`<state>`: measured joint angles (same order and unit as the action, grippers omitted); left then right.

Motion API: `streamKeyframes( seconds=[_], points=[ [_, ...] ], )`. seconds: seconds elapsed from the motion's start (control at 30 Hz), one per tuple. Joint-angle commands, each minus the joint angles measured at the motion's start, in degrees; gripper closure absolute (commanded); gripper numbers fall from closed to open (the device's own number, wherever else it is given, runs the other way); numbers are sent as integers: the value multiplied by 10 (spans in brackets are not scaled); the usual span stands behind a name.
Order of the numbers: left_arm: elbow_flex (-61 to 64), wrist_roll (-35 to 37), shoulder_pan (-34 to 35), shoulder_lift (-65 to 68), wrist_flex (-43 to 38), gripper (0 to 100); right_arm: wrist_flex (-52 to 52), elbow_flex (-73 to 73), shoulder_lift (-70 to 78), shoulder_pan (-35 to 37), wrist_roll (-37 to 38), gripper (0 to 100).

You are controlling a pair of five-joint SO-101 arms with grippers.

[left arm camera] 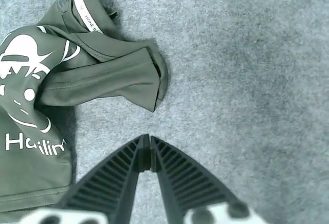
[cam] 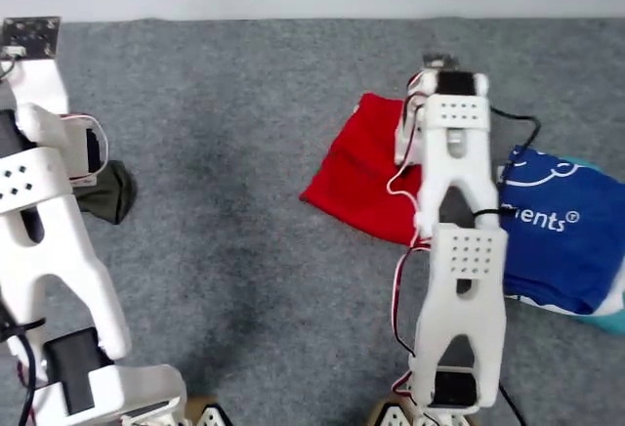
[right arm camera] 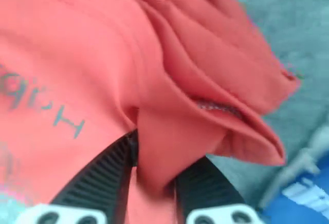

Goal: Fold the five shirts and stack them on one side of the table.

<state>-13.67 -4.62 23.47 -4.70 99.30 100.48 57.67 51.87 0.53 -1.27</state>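
A red shirt lies folded on the grey carpeted table, right of centre. My right gripper is shut on a fold of the red shirt, pinching cloth between its black fingers. In the high view the right arm reaches over that shirt's right edge. A blue shirt with white print lies to its right. An olive green shirt with a white print lies at the table's left edge, showing in the high view as the olive shirt. My left gripper hovers shut and empty over bare carpet beside it.
A teal cloth peeks from under the blue shirt at the right edge. The left arm stands along the left side. The carpet's middle and far strip hold nothing.
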Motion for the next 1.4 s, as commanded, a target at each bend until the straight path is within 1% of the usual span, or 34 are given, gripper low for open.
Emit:
streamKeyframes(
  seconds=[0.0, 0.23, 0.37, 0.5, 0.77, 1.0, 1.03, 1.1, 1.17, 1.23, 1.3, 1.37],
  points=[
    [-2, -1, -6, -22, 11, 995, 25, -55, -165, -19, 34, 988],
    [-2, -1, -6, -22, 11, 995, 25, -184, -343, -62, 73, 988],
    [-2, -1, -6, -22, 11, 995, 25, -231, -410, -92, 98, 988],
    [-2, -1, -6, -22, 11, 995, 25, -279, -457, -137, 136, 988],
    [-2, -1, -7, -22, 11, 995, 22, -294, -465, -265, 243, 988],
    [-2, 0, -29, -22, 12, 995, -29, -294, -380, -342, 310, 980],
    [-2, 0, -34, -22, 12, 995, -34, -293, -365, -349, 313, 963],
    [-2, 0, -43, -22, 12, 995, -35, -291, -342, -361, 301, 885],
    [-2, 0, -47, -22, 12, 995, -32, -278, -337, -370, 259, 794],
    [-2, 0, -47, -22, 12, 995, -28, -248, -337, -377, 213, 727],
    [-2, -1, -44, -22, 12, 995, -22, -207, -338, -379, 187, 698],
    [-2, -2, -43, -25, 12, 995, 6, -155, -338, -376, 186, 696]
  ],
)
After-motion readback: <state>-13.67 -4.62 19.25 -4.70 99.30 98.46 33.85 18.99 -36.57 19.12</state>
